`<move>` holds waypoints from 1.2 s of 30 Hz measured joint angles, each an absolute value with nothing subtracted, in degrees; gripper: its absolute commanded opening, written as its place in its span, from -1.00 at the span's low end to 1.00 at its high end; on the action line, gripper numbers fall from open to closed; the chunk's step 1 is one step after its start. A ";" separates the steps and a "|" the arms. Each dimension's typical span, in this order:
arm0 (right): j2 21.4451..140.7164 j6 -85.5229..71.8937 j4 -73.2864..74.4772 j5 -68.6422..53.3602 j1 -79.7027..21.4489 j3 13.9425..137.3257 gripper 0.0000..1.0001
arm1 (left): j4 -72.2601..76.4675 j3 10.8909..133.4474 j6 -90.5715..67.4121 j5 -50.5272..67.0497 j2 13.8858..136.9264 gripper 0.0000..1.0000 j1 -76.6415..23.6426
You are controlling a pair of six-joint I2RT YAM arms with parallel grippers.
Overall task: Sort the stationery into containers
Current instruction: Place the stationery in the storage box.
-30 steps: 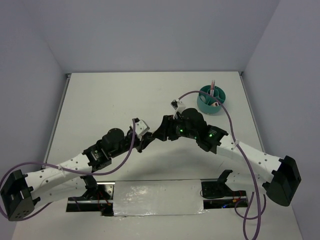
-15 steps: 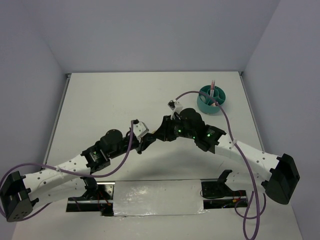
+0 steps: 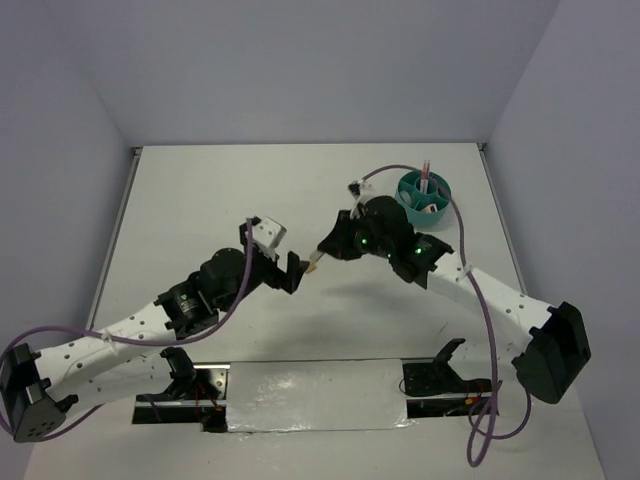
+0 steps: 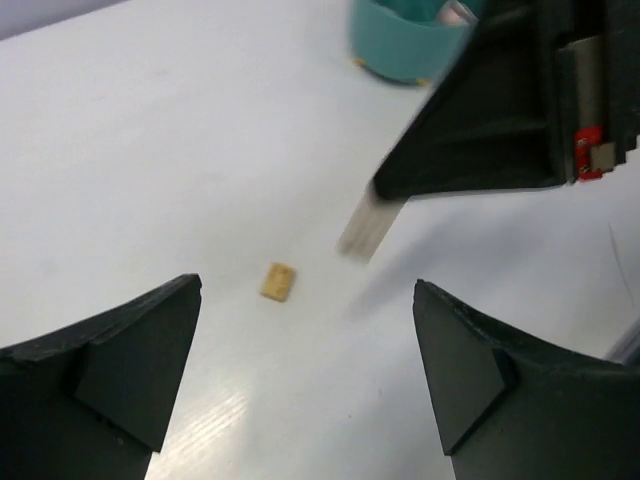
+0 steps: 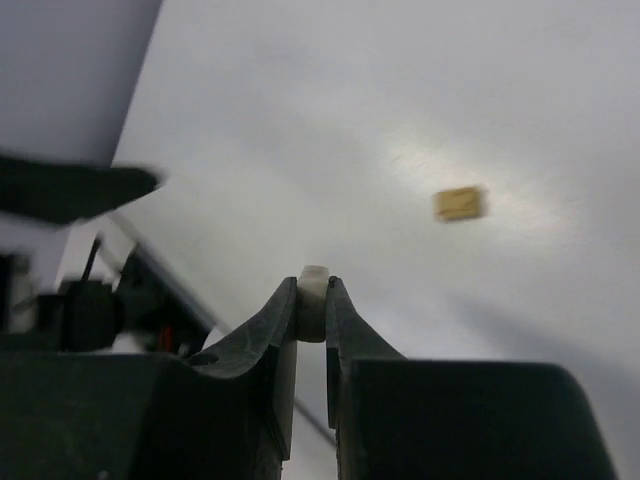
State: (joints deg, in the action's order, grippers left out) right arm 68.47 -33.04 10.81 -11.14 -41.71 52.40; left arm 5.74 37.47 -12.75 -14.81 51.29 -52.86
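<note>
Sorting is partly done; pink pen (image 3: 427, 172) is stood in the cup (image 3: 408, 208); grey pen (image 4: 365, 222) is pinched by the right fingers (image 5: 275, 340), well apart from the cup; block (image 4: 278, 281) is left on the counter (image 4: 150, 150); left fingers (image 4: 120, 360) are spread wide, empty.

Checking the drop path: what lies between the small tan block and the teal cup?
In the left wrist view, the right gripper hangs between tan block and teal cup, shut on a slim grey pen; otherwise bare table.
</note>
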 measured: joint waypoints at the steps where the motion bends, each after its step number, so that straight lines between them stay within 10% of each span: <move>1: 69.23 -32.40 12.16 -8.88 -39.29 54.08 -1.00 | 2.70 39.72 -15.25 -19.31 51.29 0.99 -52.90; 8: 80.31 -30.33 19.68 12.12 -22.06 71.50 -1.00 | -19.55 53.67 -31.22 -39.53 51.86 0.99 -52.93; 19: 110.67 -27.11 30.13 31.51 -14.15 103.90 -1.00 | -34.30 51.33 -35.05 -36.71 44.86 0.99 -52.99; 36: 115.87 -22.61 33.67 37.56 -13.45 106.08 -1.00 | -34.70 49.82 -34.98 -34.72 46.37 0.99 -52.99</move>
State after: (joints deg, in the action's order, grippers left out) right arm 115.87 -22.61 33.67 37.56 -13.45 106.08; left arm -34.70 49.82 -34.98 -34.72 46.37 -52.99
